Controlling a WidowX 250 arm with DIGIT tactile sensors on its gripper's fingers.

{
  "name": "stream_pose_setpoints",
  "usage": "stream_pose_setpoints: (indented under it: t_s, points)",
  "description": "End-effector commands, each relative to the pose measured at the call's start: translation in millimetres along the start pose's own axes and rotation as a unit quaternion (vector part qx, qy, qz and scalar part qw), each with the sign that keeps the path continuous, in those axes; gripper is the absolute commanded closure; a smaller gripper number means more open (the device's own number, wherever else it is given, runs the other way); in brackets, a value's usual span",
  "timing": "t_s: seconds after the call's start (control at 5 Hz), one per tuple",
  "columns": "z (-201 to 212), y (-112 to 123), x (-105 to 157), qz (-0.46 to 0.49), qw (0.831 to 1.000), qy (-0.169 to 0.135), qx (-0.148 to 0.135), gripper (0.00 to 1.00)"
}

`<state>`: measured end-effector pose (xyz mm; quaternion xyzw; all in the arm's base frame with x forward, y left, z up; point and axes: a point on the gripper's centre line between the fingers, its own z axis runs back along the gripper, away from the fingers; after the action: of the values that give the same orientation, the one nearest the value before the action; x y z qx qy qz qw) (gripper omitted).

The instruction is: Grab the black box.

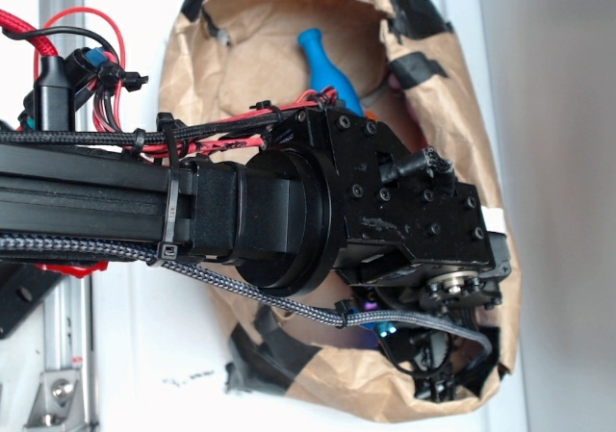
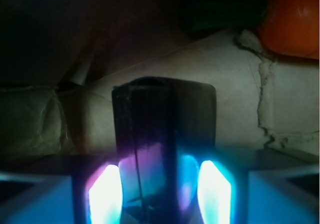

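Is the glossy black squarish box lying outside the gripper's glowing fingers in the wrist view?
No: the glossy black squarish box stands between the two glowing fingers of the gripper.

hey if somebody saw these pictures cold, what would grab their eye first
In the exterior view, the bulky black robot arm fills the middle, reaching over a crumpled brown paper bin with a bright blue pin-shaped toy inside. In the wrist view, the black box stands dead centre between two glowing fingers, with something orange top right.

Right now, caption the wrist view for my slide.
Black box standing between the claw's glowing fingertips on brown paper, an orange object behind.
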<state>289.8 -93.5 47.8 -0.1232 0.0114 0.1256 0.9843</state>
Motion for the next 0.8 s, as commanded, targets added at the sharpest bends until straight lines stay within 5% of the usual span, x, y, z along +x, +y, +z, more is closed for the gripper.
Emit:
stream_pose_setpoints:
  t_s: [0.0, 0.2, 0.4, 0.6]
  points:
    - [64.5, 37.1, -17.5, 0.007, 0.995, -0.086, 0.057, 1.0]
    - [108.8, 52.8, -37.2, 0.033, 0.987, -0.118, 0.104, 1.0]
    - [156.2, 63.8, -60.2, -0.01, 0.98, -0.12, 0.157, 1.0]
    - [193.2, 89.4, -77.2, -0.024, 0.98, -0.117, 0.158, 1.0]
